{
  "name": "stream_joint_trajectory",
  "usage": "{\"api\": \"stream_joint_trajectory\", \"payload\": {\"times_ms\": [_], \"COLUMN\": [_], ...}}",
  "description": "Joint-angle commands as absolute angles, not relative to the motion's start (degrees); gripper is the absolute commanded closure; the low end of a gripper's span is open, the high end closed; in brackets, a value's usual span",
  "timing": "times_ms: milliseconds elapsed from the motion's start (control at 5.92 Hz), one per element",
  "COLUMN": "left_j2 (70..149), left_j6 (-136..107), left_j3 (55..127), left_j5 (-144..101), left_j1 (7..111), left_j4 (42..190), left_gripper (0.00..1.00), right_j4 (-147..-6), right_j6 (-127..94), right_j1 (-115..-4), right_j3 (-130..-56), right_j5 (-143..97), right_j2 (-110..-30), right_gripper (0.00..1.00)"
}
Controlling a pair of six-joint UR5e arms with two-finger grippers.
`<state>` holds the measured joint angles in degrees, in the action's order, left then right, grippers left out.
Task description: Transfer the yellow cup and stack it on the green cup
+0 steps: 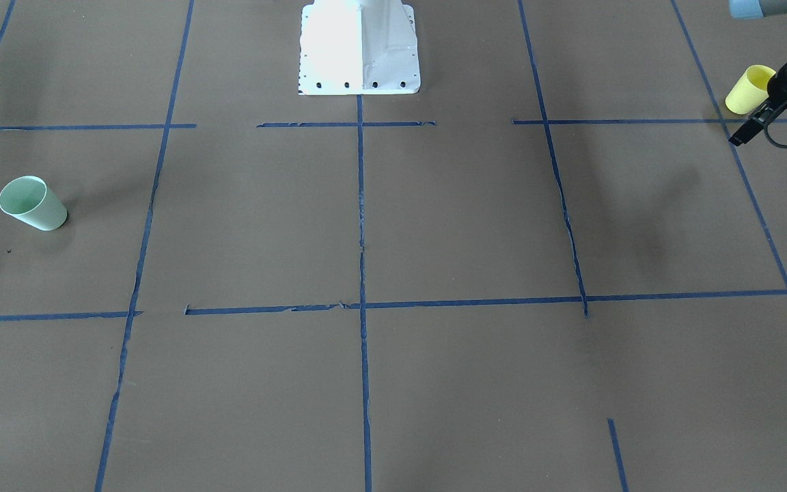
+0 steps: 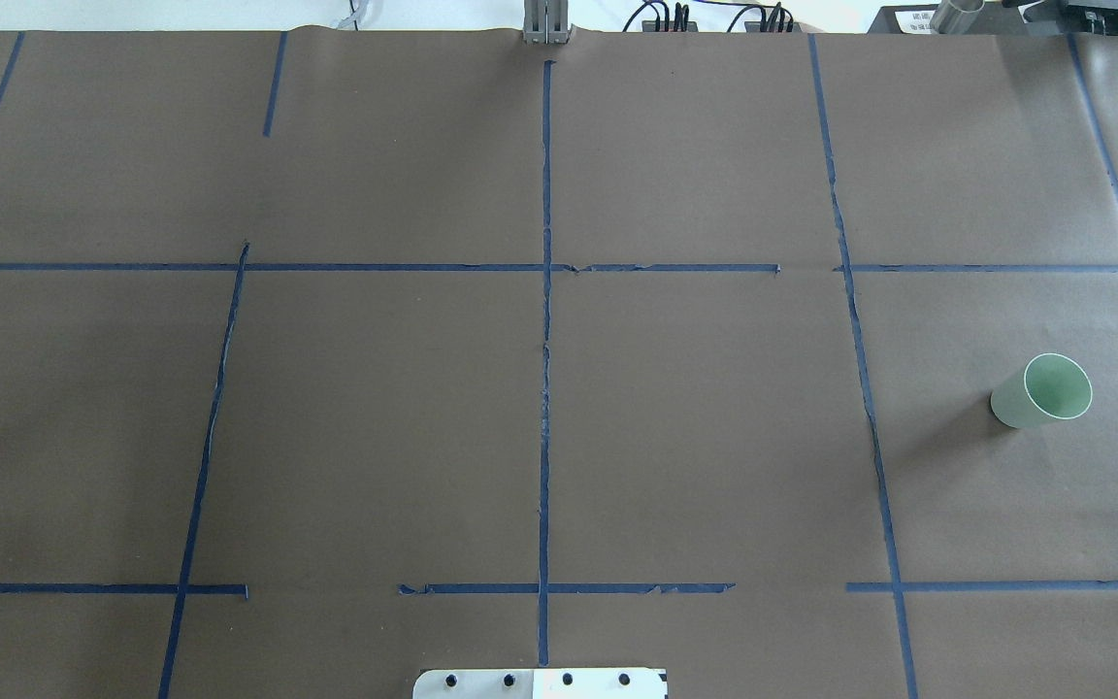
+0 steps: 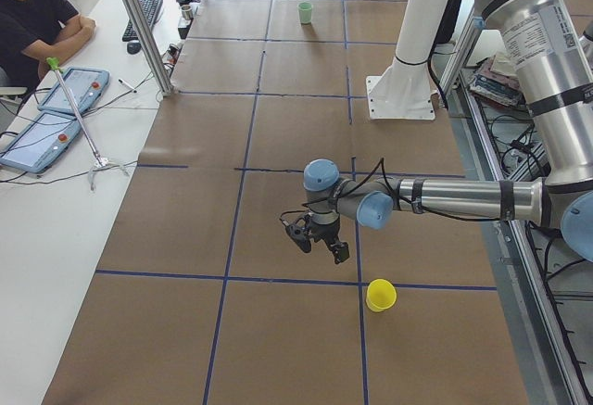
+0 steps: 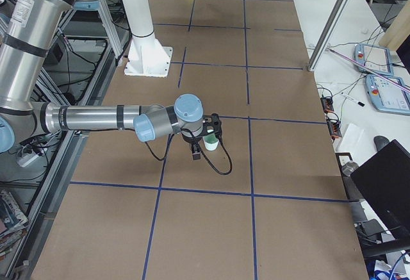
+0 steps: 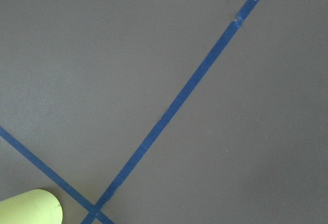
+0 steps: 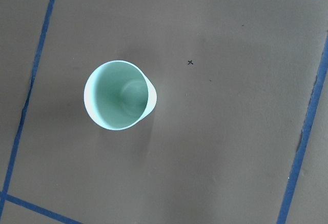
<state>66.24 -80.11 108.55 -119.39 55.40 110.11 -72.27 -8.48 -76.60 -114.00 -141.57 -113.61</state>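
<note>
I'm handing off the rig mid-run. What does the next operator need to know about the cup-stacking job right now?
Left hand: beside the yellow cup, not holding it; open.
Right hand: above the green cup, which stands free; open.
Cups: both upright, rim up, at opposite ends of the table; the green one is empty.
Done: nothing yet.
Left to do: grasp the yellow cup, carry it across, set it into the green cup.
</note>
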Motion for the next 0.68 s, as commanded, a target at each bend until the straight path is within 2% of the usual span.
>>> {"api": "stream_joint_trajectory", "payload": {"times_ms": [0,169,338,506], "left_j2": [66.2,66.7,67.1,68.3], "left_j6": [-103.3,-112.5,-117.6,-124.6], "left_j3": [108.8,110.5,116.5,118.8], "left_j5": [-108.3,-102.8,-101.9,-101.3], "left_j1": [43.0,37.1,36.2,35.7], "left_j4": [109.1,100.0,87.0,77.4], "left_gripper": [0.00,0.00,0.00,0.00], "right_j4": [-71.7,-71.7,-71.6,-71.6], "right_j6": [-8.3,-8.2,-8.1,-8.1], "right_j1": [-76.6,-76.6,-76.6,-76.6], "right_j3": [-114.1,-114.0,-114.3,-114.5], "right_j5": [-141.9,-141.8,-141.9,-141.9], "right_j2": [-114.4,-114.3,-114.2,-114.3], "right_gripper": [0.00,0.00,0.00,0.00]}}
